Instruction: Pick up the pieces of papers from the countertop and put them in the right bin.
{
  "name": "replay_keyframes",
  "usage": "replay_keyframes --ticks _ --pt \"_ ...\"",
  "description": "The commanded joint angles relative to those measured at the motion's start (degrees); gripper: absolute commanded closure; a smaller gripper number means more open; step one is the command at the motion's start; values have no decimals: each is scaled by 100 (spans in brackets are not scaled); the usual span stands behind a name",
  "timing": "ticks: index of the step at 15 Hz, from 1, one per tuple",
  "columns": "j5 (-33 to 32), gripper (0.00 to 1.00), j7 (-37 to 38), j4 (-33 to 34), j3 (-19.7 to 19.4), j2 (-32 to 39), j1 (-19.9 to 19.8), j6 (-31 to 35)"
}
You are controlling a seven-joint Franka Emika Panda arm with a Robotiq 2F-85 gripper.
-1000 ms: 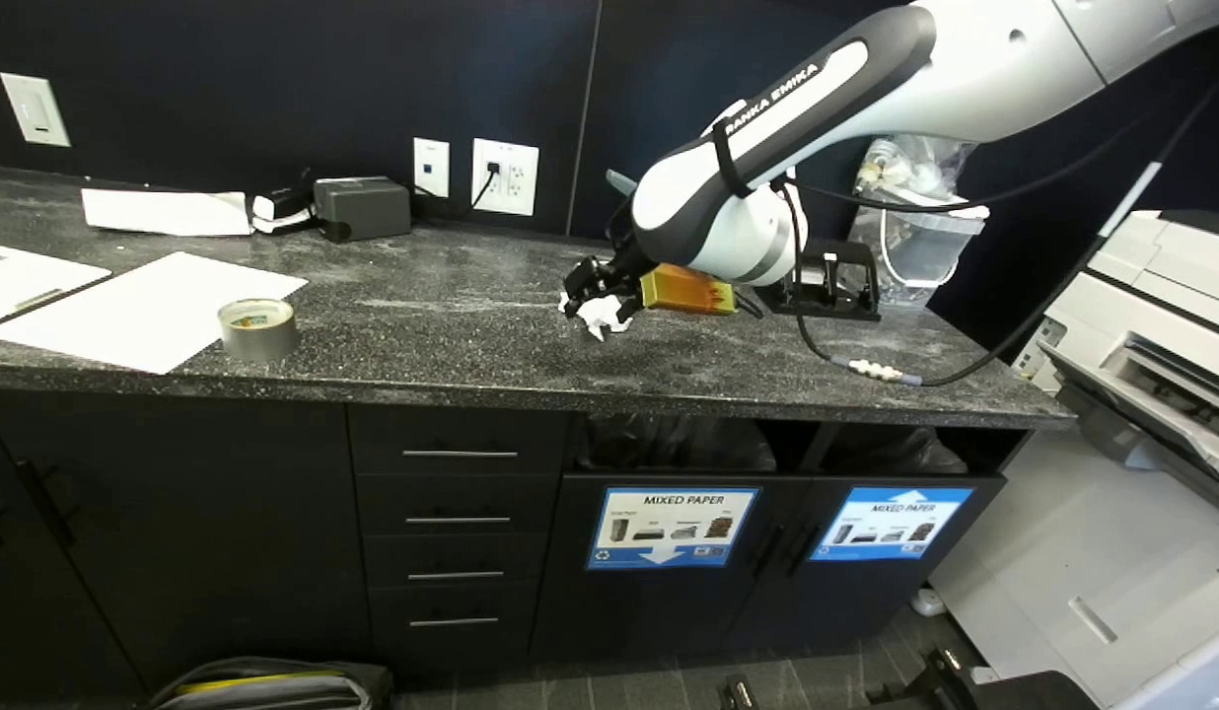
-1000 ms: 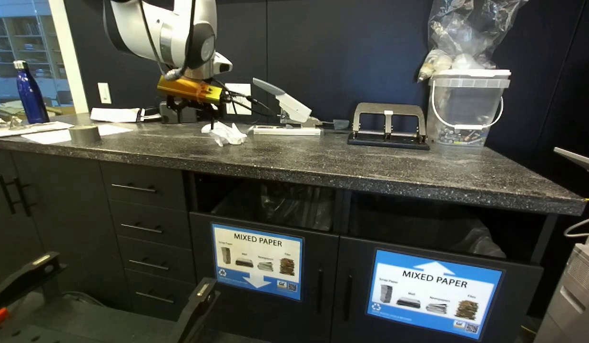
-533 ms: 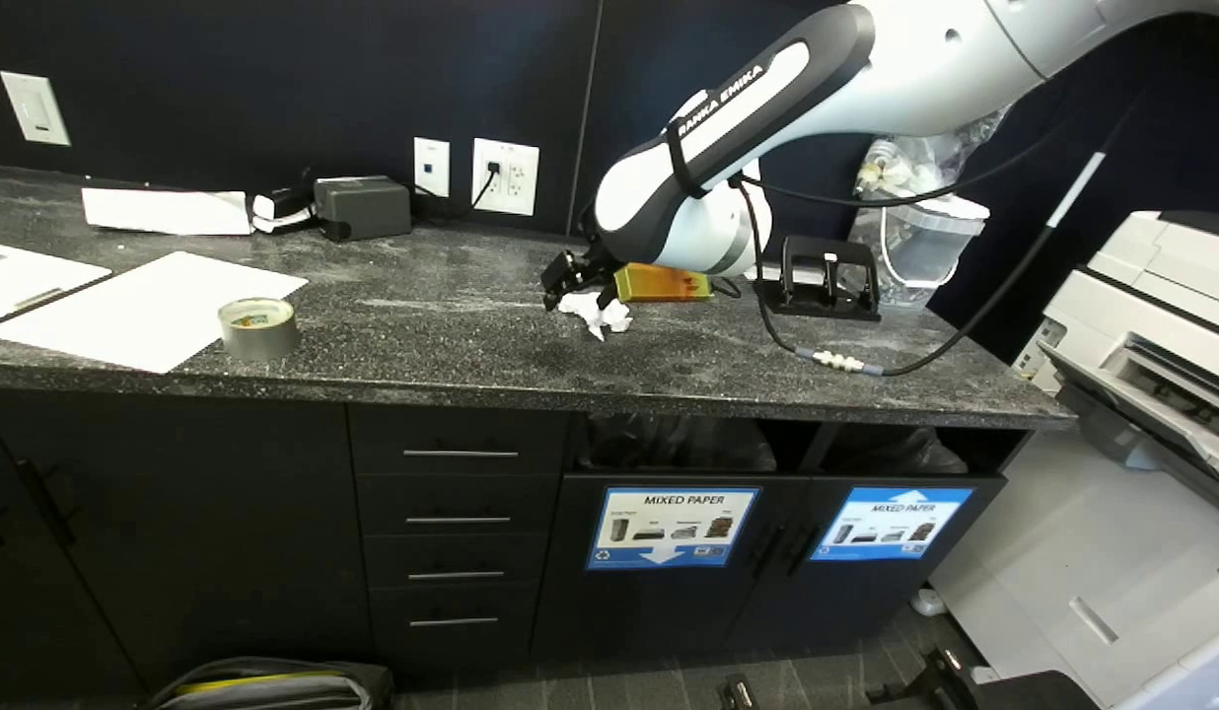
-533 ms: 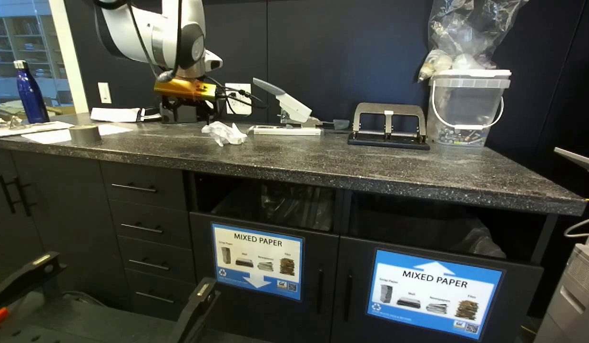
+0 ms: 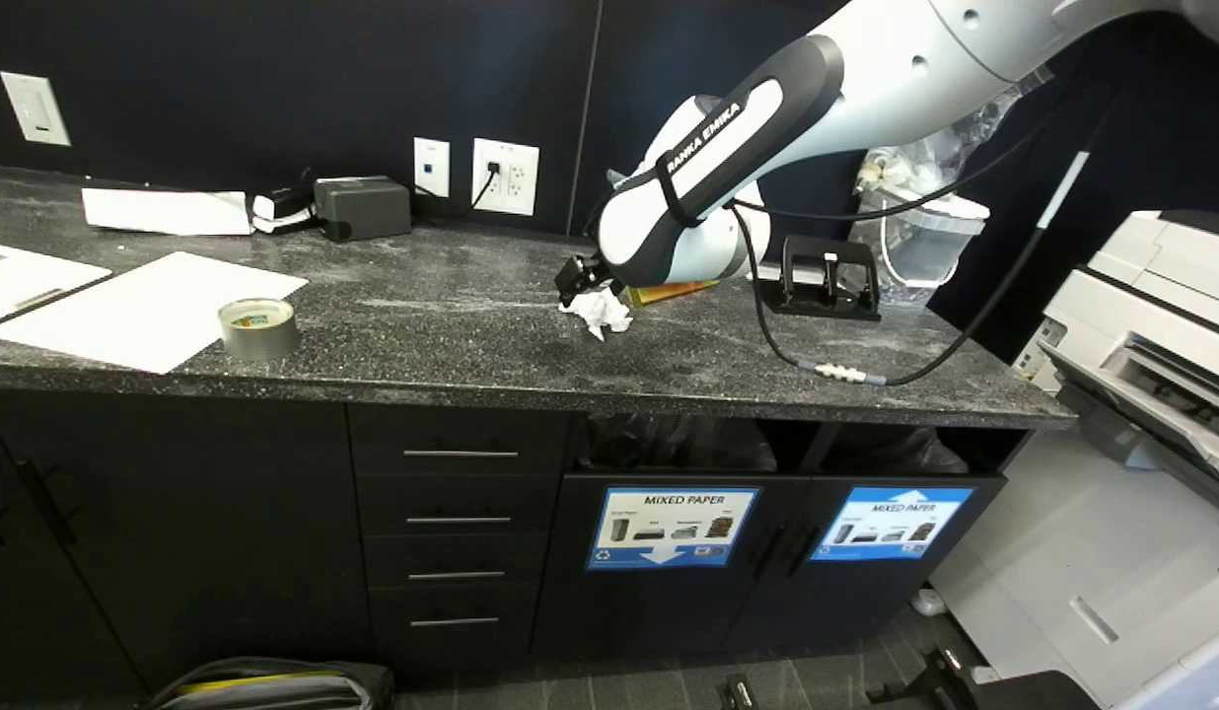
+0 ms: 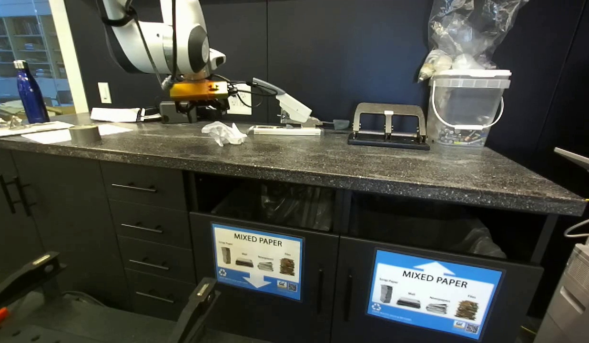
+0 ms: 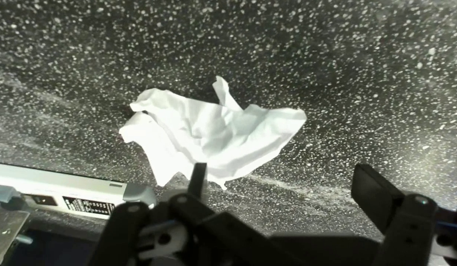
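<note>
The gripper (image 7: pixel 280 173) has just been tilted near the crumpled paper (image 7: pixel 213 136) — its fingers (image 7: pixel 376 194) are spread, with nothing held. The paper is left unmoved on the countertop (image 6: pixel 370 162), so its grasp presumably has yet to be lined up.

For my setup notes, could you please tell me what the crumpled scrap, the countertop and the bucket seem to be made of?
Scrap: thin paper, mostly matte, judging by its crisp creases.
Countertop: stone or a stone-look surface, faintly shiny, from the pale specks and soft glare.
Bucket: probably smooth plastic, as its walls are see-through.
</note>
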Motion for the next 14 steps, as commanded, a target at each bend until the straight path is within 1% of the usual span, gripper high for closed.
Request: replay_keyframes --ticks 1,3,4,7,11,12,13,14 --pt "-229 0 -22 350 -376 378 241 364" --pt "-210 0 -34 540 -369 532 160 440" --pt "-247 0 -31 619 -464 663 210 553" --pt "-233 0 -63 941 -478 930 133 691" --pt "-242 0 -129 1412 -488 1265 30 569" --pt "-245 25 -152 1503 -483 1328 -2 563" --pt "-268 25 -178 1572 -524 1427 12 584" --pt "-280 32 -210 1650 -535 1507 0 567"
